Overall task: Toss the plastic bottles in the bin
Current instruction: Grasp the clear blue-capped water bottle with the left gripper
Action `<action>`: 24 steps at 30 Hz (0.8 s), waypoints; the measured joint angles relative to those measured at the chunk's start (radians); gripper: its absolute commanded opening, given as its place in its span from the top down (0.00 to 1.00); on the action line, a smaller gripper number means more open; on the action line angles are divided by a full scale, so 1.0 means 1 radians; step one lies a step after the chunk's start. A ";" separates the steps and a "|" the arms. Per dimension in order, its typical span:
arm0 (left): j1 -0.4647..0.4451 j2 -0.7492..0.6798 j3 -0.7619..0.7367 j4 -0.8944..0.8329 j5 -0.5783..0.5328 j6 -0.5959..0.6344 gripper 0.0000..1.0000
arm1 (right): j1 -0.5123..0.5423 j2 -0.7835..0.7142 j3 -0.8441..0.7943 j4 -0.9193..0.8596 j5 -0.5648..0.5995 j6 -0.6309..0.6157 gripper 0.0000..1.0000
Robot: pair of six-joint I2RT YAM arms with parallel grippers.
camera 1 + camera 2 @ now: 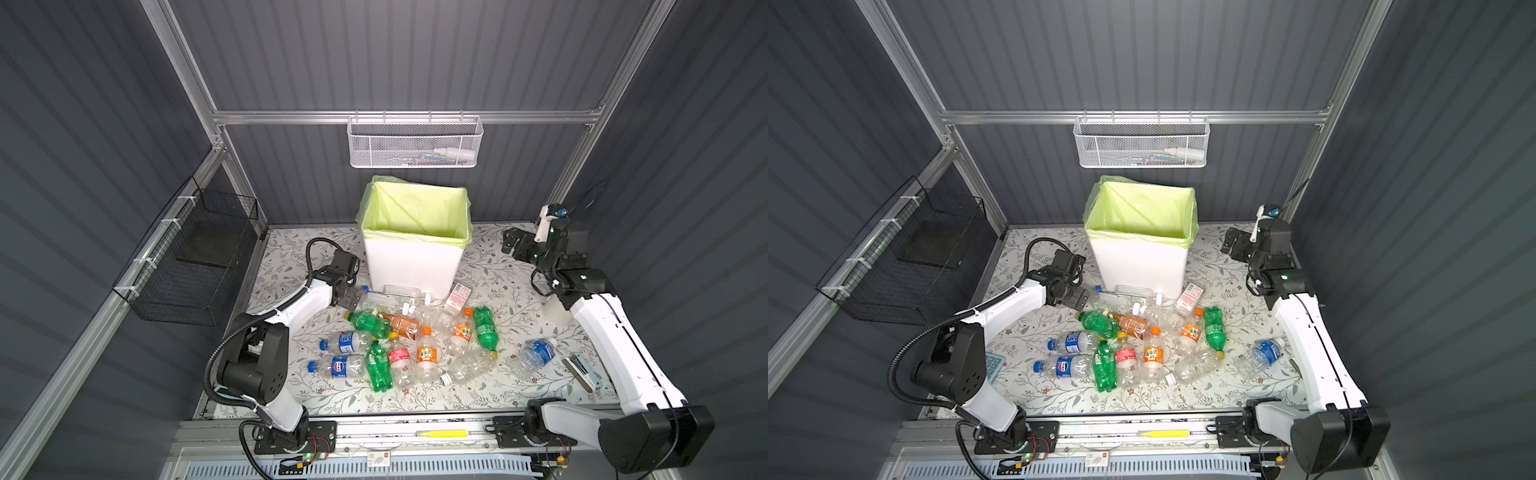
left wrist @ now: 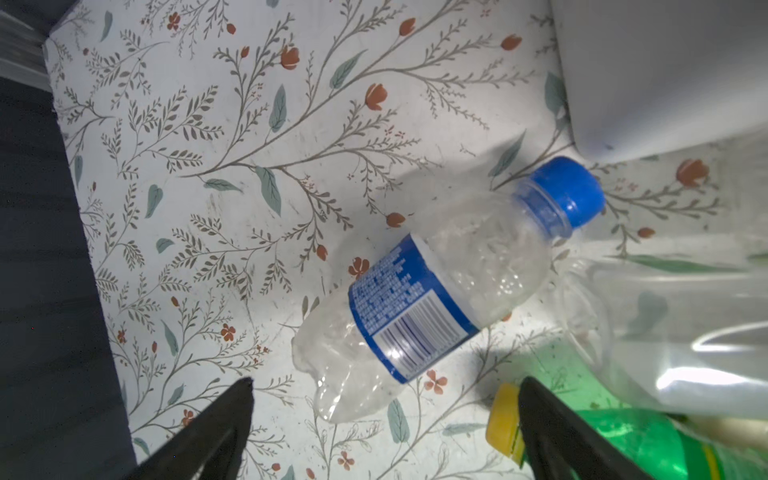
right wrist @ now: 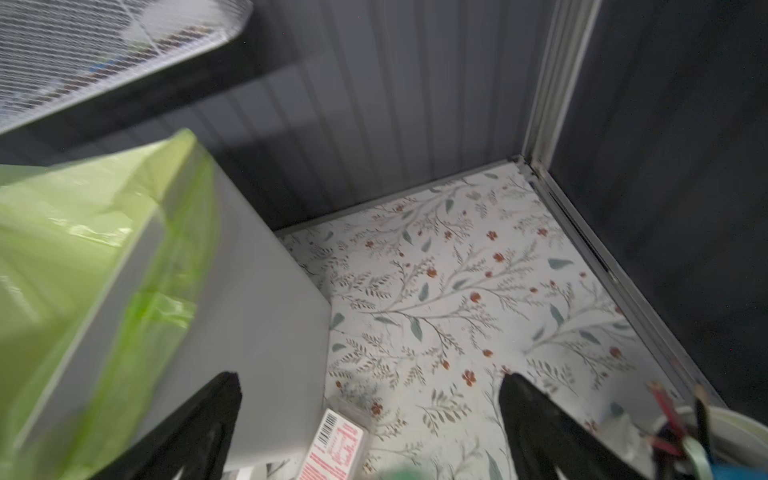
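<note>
Plastic bottles (image 1: 426,357) are heaped before the bin (image 1: 413,266).
The left gripper (image 2: 386,382) and right gripper (image 3: 372,376) are held wide, empty, only fingertips shown; the bin's floor is hidden.

The Pepsi bottle (image 1: 338,368) (image 1: 1064,368), at 8 o'clock of the heap (image 1: 401,326) in both top views, carries the round red, white and blue Pepsi mark on its blue label. The blue-label bottle (image 1: 347,342) beside it, at 9 o'clock, has white print too small to read. The orange, red and green labels bear characters that cannot be made out. In the left wrist view, a blue-cap bottle (image 2: 428,291) shows a barcode and fine white print, unreadable. In the right wrist view, a box (image 3: 334,444) shows a barcode and blurred red print.
</note>
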 measured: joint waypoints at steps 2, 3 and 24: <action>0.001 0.000 0.000 0.011 0.008 0.051 0.00 | -0.021 -0.043 -0.033 -0.006 -0.002 0.014 0.01; 0.001 0.002 0.000 0.014 0.011 0.075 0.00 | -0.029 -0.062 -0.041 -0.008 -0.004 0.021 0.01; 0.098 0.157 0.043 0.056 0.171 0.263 0.16 | -0.069 -0.071 -0.110 -0.004 -0.053 0.050 0.01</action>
